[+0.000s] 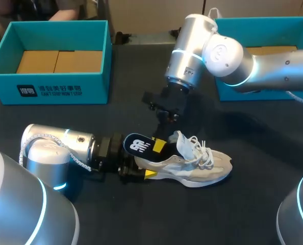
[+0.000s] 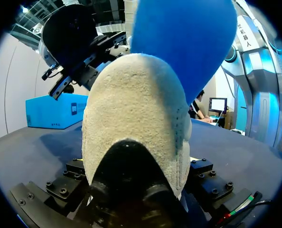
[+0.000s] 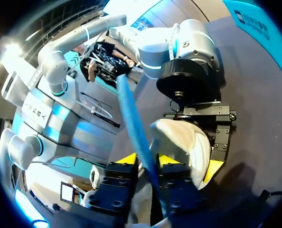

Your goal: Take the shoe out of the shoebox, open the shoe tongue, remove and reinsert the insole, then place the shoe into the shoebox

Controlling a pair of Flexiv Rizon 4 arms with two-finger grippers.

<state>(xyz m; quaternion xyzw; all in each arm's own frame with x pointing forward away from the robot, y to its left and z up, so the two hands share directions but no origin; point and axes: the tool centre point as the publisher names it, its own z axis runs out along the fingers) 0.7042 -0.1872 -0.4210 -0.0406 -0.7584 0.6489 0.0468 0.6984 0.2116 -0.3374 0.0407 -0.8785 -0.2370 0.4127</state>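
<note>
Head view, lower middle of the frame: a grey-and-white suede and mesh running shoe [image 1: 202, 166] with white laces sits on the black worktop [image 1: 253, 204], toe to the right and heel to the left. It is well apart from the teal cardboard shoebox [image 1: 54, 87] at the upper left. A thin dark blue foam insole [image 1: 137, 145] with a white logo stands partly out of the shoe's opening at the heel.

The running shoe looks light. Its mesh upper is soft and would give under pressure, so the padded heel cup is likely the firmest place to take hold. That is where the left claw [image 1: 147, 162] has it, coming in from the left. In the left wrist view the heel fills the gap between its fingers, which are set fairly wide and press it from both sides.

The insole should be very light and floppy, apt to bend or fold if held far from where it enters the shoe. A pinch across its flat faces near the heel end seems best. In the right wrist view the right claw [image 3: 148, 160] is about to do this: it is closed to a narrow gap, with the insole edge-on between its yellow tips but not yet gripped
</note>
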